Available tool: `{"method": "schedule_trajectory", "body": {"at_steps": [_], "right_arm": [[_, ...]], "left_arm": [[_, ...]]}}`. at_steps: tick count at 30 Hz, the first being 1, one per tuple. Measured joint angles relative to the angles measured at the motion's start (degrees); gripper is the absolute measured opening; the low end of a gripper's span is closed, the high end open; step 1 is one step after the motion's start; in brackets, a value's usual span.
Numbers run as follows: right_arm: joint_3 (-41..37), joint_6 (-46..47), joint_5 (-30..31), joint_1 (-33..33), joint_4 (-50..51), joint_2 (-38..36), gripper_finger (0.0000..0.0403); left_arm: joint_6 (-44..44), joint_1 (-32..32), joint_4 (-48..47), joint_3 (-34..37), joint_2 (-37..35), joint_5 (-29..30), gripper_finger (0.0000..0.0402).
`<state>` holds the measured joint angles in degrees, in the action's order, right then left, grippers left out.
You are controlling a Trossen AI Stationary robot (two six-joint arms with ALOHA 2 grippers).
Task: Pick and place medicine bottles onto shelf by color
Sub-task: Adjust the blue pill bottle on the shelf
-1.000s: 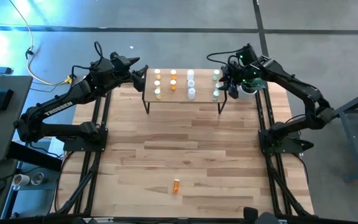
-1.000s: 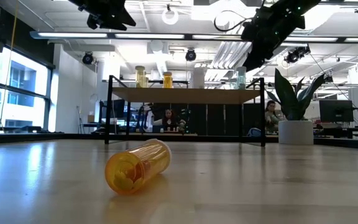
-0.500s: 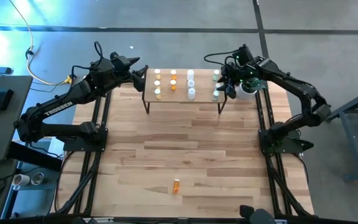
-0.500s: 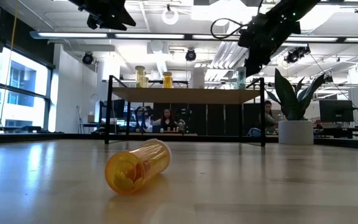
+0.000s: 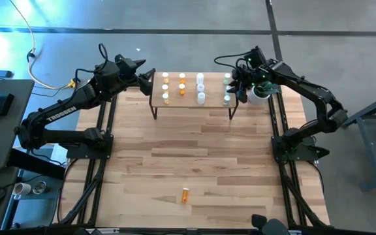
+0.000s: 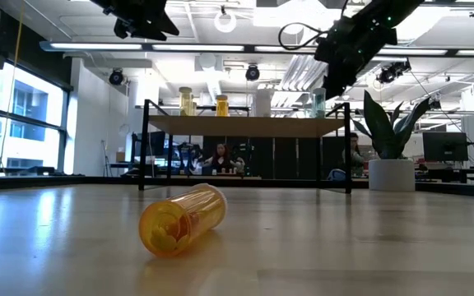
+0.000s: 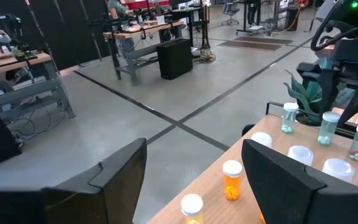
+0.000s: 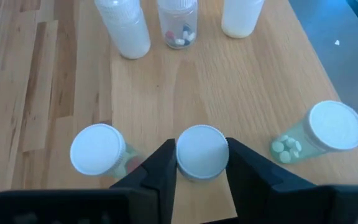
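At far end of counter (image 5: 194, 156): shelf (image 5: 191, 103), light wood on thin black legs, with bottles standing in columns by colour.
Shelf, left column: yellow bottles (image 5: 166, 88), white caps.
Shelf, next column: orange bottles (image 5: 182, 85), white caps, just beside the yellow ones.
Shelf, middle column: white bottles (image 5: 200, 88).
Shelf, right column: clear greenish bottles (image 5: 227, 88), close to the right edge of the shelf.
Right gripper (image 5: 239, 83): over the right end of the shelf, above the greenish column, arm bent in from the right side of the counter.
Right jaws: a little open, one finger on each side of a greenish bottle with white cap (image 8: 202, 152), very close to the cap; real contact cannot be told, bottle upright on the shelf board.
Beside that bottle: two more white-capped greenish bottles, one at each side (image 8: 97, 149) (image 8: 328, 129), apart from the fingers.
Left gripper (image 5: 150, 72): raised near the far left corner of the shelf, not touching any bottle.
Left jaws: wide open, holding nothing.
Near part of counter: one orange bottle with white cap (image 6: 181, 219), lying on its side, pills visible inside, well apart from the shelf and from both arms.
Beyond the counter: potted plant (image 6: 392, 144), workbenches, seated people far in the room.
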<state>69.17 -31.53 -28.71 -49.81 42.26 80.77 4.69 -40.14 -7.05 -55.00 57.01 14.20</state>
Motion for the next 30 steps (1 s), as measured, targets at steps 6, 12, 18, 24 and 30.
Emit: {"method": "schedule_trajectory", "body": {"at_steps": [6, 12, 18, 24, 30], "right_arm": [[0.0, 0.0, 0.4, 0.0, -1.1, 0.0, 0.0107], [0.0, 0.0, 1.9, 0.1, -1.9, 0.0, 0.0113], [0.0, 0.0, 1.9, 1.7, -3.2, 0.0, 0.0113], [0.0, 0.0, 5.8, 2.2, -3.0, 0.0, 0.0113], [0.0, 0.0, 5.7, 2.2, -2.5, 0.0, 0.0113]], "left_arm": [[0.0, 0.0, 0.0, 0.0, 0.0, 0.0, 0.0255], [0.0, 0.0, 0.0, 0.0, 0.0, 0.0, 0.0255], [0.0, 0.0, 0.0, 0.0, 0.0, 0.0, 0.0255], [0.0, 0.0, 0.0, 0.0, 0.0, 0.0, 0.0255], [0.0, 0.0, 0.0, 0.0, 0.0, 0.0, 0.0255]]}}
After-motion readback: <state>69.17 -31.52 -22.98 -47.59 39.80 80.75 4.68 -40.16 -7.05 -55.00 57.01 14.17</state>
